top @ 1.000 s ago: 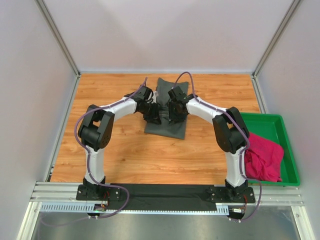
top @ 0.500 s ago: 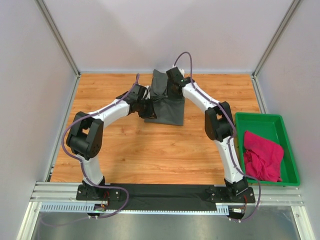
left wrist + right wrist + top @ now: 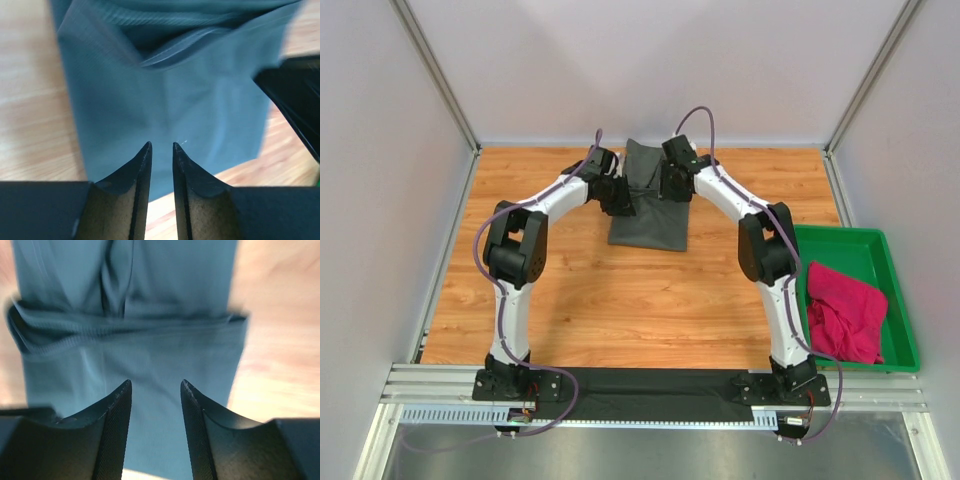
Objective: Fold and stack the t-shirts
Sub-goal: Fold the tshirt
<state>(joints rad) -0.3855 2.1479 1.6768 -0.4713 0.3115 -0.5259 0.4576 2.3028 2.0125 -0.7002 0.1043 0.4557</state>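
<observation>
As each stretches inward, left claw (image 3: 160,145), right claw (image 3: 155,382), over grey t-shirt (image 3: 650,225).

Parted end effector (image 3: 155,386) over grey t-shirt (image 3: 167,295)

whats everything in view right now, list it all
grey t-shirt: 1, dark charcoal, folded, far middle of the table
pink t-shirt: 1, magenta, crumpled in the tray
tray: 1, green, at the table's right edge
table: 1, light wood, under it all
left arm and right arm: 2, white and black, reaching to the grey t-shirt
left hand: 1, black, over the grey t-shirt, narrowly open, empty
right hand: 1, black, over the grey t-shirt, open, empty
</observation>
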